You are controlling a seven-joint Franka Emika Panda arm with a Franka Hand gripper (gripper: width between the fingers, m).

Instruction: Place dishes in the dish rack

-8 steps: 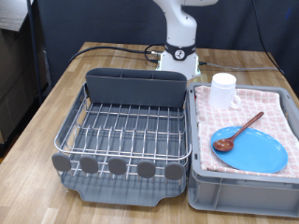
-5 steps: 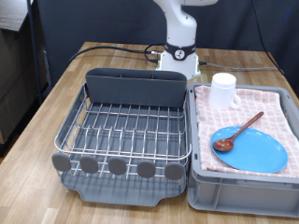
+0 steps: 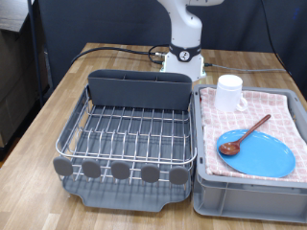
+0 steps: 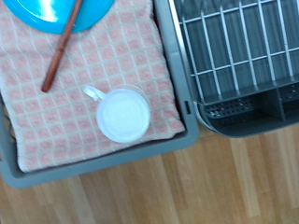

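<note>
The light-blue plate (image 3: 259,154) lies on pink checked cloth in the grey crate (image 3: 206,196) at the exterior view's right, with the reddish-brown wooden spoon (image 3: 247,132) resting across it. The white mug (image 3: 228,93) stands upside down at the crate's far end. The silver wire dish rack (image 3: 129,132) on its dark grey tray holds no dishes. The wrist view looks down on the mug (image 4: 122,115), the spoon (image 4: 60,49), the plate's edge (image 4: 47,11) and the rack's corner (image 4: 238,47). The gripper itself shows in neither view; the arm's upper part is cut off in the exterior view.
The robot base (image 3: 182,59) stands behind the rack on the wooden table (image 3: 58,105). A black cable (image 3: 125,52) runs across the table at the back. Grey discs (image 3: 120,171) line the rack's front edge.
</note>
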